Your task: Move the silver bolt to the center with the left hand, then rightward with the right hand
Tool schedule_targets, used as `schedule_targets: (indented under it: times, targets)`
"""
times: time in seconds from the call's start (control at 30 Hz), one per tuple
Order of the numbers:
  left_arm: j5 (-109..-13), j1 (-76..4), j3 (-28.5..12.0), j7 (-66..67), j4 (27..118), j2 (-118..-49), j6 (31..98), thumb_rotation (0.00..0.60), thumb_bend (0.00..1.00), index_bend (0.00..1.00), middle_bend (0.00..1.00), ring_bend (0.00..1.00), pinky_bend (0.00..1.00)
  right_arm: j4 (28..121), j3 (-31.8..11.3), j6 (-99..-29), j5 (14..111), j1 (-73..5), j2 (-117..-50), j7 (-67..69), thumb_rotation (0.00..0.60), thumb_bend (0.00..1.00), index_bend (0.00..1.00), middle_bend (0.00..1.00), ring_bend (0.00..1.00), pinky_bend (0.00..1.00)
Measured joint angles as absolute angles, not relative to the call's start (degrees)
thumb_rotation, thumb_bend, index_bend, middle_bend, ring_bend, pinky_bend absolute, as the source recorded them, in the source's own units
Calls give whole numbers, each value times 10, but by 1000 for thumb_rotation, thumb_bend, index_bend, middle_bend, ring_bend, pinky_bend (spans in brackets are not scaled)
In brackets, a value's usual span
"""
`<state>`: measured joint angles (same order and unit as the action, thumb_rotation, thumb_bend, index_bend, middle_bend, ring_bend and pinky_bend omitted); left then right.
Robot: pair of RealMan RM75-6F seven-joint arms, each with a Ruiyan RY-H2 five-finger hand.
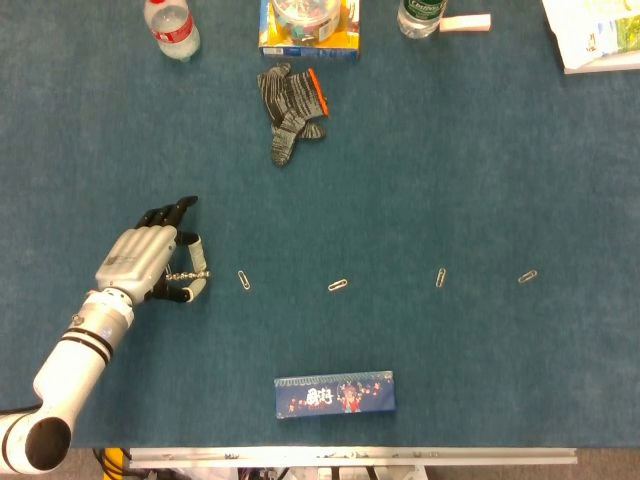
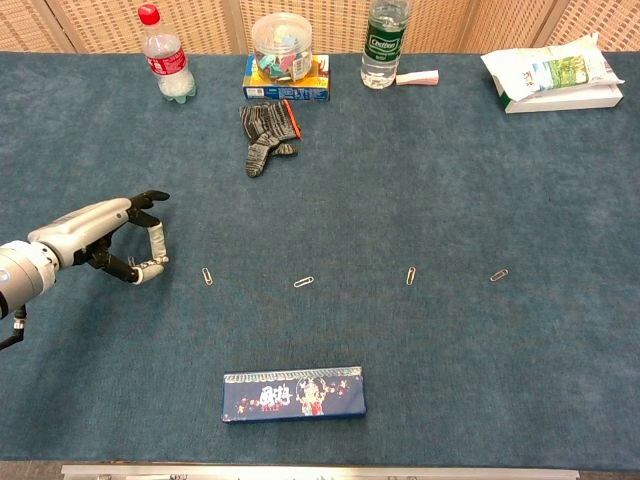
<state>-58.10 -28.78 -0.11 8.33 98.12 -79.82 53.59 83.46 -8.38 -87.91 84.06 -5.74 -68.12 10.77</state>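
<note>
Nearest to me, a dark blue printed box point(image 1: 334, 394) is lying flat along the front of the table point(image 1: 480, 180), its long side running left to right.

Just beyond it, on my left, my left hand point(image 1: 150, 260) is hovering low over the blue cloth. I am pinching the silver bolt point(image 1: 187, 273) between thumb and one finger — the bolt is lying roughly level across the gap, at the left end of the table, while my other dark-tipped fingers point(image 1: 175, 208) are reaching forward and spread a little. In the chest view the same hand point(image 2: 100, 240) is showing from the side with the thumb and finger closed toward each other; the bolt itself is too small there to make out.

To the right of the bolt, four paper clips are sitting in a loose row — the first point(image 1: 243, 280) just beside my hand, the next point(image 1: 338, 285) near the middle, two more point(image 1: 441, 277) point(image 1: 527, 276) further right.

Farther off, a grey knitted glove point(image 1: 291, 105) is lying crumpled. At the far edge a red-capped bottle point(image 2: 165, 55), a clear jar point(image 2: 281, 45) on a blue box, a green-labelled bottle point(image 2: 385, 42) and a white packet point(image 2: 550, 72) are standing in line.
</note>
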Motion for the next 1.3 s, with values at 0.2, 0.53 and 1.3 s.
schedule_targets:
  times: [0.2,0.53,1.3]
  targets:
    - [-588,-286,-2,81,997,-792,538,600,331,581,0,0,0,833,-84,-880,841,-57,-682,111,600,291,620,465,322,485]
    - [-606,-297,-11,79,1051,-777,527,600,331,582,0,0,0,831,-84,-884,842,-54,-682,116,600,292,621,465,322,485]
    - [-523,-365,-31,107,1030,-839,478,600,331,584,0,0,0,810,-86,-892,836,-45,-681,146,600,291,621,465,322,485]
